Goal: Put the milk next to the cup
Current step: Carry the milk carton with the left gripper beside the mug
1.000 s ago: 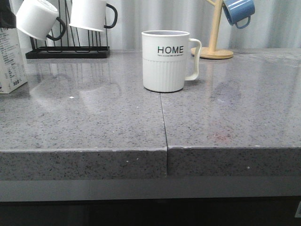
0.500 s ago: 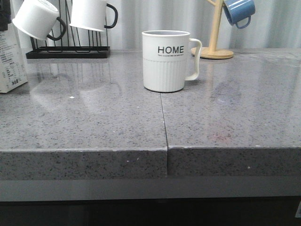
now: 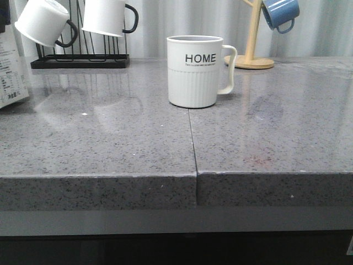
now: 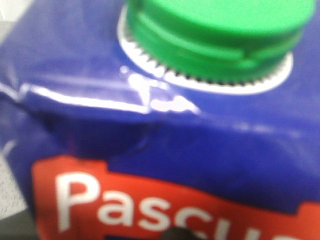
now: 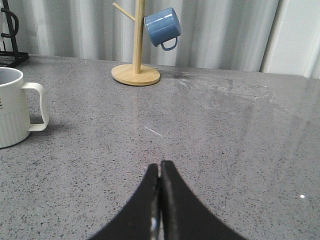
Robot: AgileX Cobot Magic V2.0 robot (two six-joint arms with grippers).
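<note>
Milk [image 3: 10, 69] at tabletop [image 3: 110, 143] left edge; L gripper closed on it; R gripper [image 5: 160, 200] closed, empty. Carry upright, set beside cup [image 3: 196, 72], no bump.

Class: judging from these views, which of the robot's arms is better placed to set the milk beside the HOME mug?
Left. Its wrist camera sits right against the blue milk carton with the green cap, at the table's far left; the right gripper is shut, empty, to the right of the white ribbed HOME mug.

Milk carton cropped and blurred
The milk [image 3: 10, 66] is cut off by the front view's left edge; its label [image 4: 165, 210] is blurred and cropped in the left wrist view
</note>
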